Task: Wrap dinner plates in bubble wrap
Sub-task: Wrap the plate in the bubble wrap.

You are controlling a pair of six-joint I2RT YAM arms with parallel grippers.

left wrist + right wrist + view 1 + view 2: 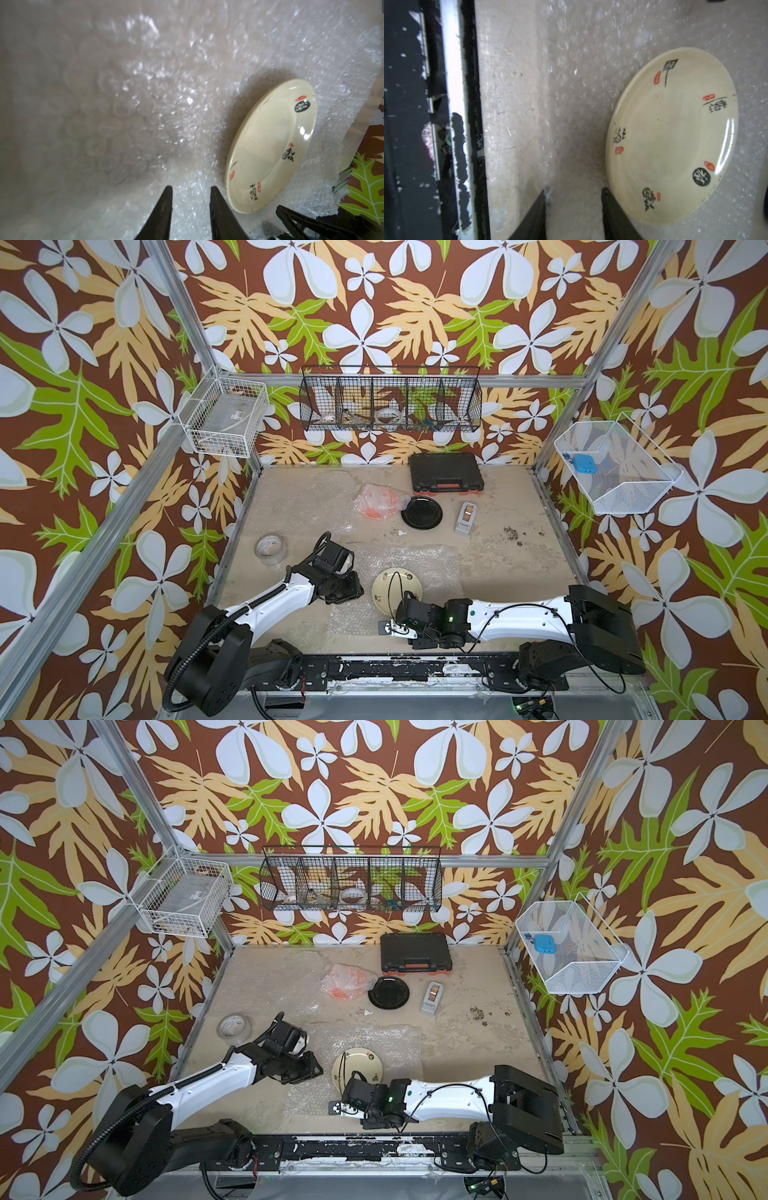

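Right gripper [574,190] — jaws parted — poised at the edge of the clear bubbly plastic sheet [581,83], beside the cream round plate [670,135]; left gripper [191,188] likewise released. Likely next — pinch, fold over.

both top views high, looking down on the whole table [507,568], wrist views low and close, sharing the cream plate [270,149]

- The white-and-black left arm [266,601] reaches forward from its base, wrist bent downward.
- The black two-fingered left gripper [191,188] has its jaws slightly apart.
- The white-and-black right arm [519,614] lies low, stretched sideways.
- The black two-fingered right gripper [574,190] has its jaws parted.
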